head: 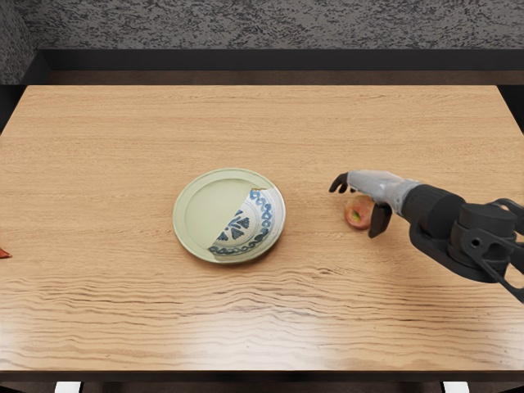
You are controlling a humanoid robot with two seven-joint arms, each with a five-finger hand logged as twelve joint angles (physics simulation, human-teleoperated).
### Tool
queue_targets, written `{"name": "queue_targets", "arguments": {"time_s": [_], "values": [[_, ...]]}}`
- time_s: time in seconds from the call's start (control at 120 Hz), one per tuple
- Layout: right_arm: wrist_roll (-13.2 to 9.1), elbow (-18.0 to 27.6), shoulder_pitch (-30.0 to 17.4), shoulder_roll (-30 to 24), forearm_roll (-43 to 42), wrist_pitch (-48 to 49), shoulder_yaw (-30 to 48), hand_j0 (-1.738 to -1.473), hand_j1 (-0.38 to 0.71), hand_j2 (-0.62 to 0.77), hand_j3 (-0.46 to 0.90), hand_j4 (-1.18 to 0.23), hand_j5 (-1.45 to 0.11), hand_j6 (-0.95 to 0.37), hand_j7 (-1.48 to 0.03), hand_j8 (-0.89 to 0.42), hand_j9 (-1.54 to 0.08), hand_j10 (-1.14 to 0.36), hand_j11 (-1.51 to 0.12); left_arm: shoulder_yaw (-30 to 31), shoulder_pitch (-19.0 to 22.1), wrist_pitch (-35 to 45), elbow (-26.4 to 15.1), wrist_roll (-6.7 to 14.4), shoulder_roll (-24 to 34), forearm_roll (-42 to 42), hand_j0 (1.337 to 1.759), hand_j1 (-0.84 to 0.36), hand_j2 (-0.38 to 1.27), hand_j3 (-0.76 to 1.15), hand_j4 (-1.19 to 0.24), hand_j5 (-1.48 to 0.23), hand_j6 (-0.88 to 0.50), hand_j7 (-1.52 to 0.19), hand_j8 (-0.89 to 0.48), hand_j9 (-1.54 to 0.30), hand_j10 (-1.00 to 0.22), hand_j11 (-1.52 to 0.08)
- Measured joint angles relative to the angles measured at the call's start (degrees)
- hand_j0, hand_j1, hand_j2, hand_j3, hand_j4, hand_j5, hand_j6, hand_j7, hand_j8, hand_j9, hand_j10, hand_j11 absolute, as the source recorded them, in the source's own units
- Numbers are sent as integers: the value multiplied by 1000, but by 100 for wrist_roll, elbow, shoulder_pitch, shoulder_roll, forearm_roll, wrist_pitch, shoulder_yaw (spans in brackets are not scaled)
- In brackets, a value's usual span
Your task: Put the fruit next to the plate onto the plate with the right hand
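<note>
Plate (pixel 205 211), one, pale green with a blue pattern across its right part, sits just left of frame centre, its whole face showing. Fruit (pixel 357 213), one (round, reddish), lies on the table (pixel 262 123) right of the plate, well clear of its rim. Right hand (pixel 372 191), one, reaches in from the right edge and hangs over the fruit; fingers (pixel 338 185) spread and loosely bent, released. One small red object (pixel 3 254) is cut by the left edge (unidentifiable). Table is light wood grain; a grey speckled wall (pixel 246 24) runs along the frame's top.
</note>
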Motion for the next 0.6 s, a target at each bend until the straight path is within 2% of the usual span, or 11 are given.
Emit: {"name": "queue_targets", "arguments": {"time_s": [0.6], "values": [[0,-48,-64,-66,-5,-28,8,-1658,84,-71,0,-364,-471,-365,-471,-364,-471,-363,-471,2,0,0,0,0,0,0,1658,349,0,0,0,0,0,0,0,0,0,0]]}}
